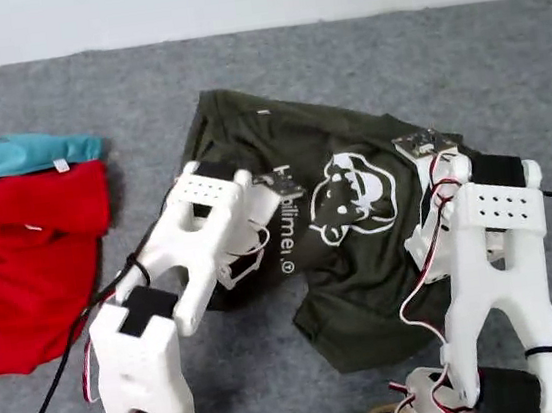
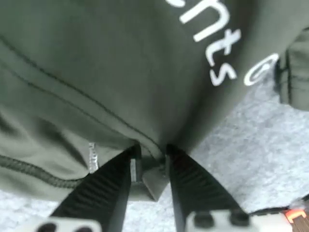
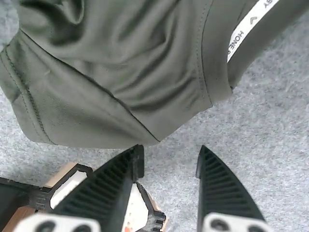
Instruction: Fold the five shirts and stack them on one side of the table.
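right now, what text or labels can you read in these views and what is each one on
White lettering on the olive shirt, beside its graphic: part hidden by the left arm, no whole word reads.
Neck tape print: cut off at the edge.
White tag on the red shirt: too small.

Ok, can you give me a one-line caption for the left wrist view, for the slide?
The left hand pinches a fold of the olive shirt just above the grey table.

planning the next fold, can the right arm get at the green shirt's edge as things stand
Probably yes: the right gripper hangs open just short of the green shirt, nothing between them.
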### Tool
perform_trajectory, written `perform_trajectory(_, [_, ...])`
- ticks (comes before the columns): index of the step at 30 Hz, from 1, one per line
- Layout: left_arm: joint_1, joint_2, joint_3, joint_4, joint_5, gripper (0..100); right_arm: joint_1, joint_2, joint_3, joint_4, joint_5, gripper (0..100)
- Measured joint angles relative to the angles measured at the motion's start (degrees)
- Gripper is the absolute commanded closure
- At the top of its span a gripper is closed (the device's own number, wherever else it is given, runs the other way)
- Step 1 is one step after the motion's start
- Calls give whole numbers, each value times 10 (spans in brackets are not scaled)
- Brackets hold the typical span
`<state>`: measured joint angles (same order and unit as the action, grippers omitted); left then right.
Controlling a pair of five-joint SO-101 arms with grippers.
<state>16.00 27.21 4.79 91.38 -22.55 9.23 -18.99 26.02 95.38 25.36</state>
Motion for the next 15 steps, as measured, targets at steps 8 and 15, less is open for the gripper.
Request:
perform_trajectory(8, [0,24,-2,33,-54,907,0,0,0,0,0,811])
perform_trajectory(15, [-4,50,-9,57,-80,908,0,0,36,-1,11,812])
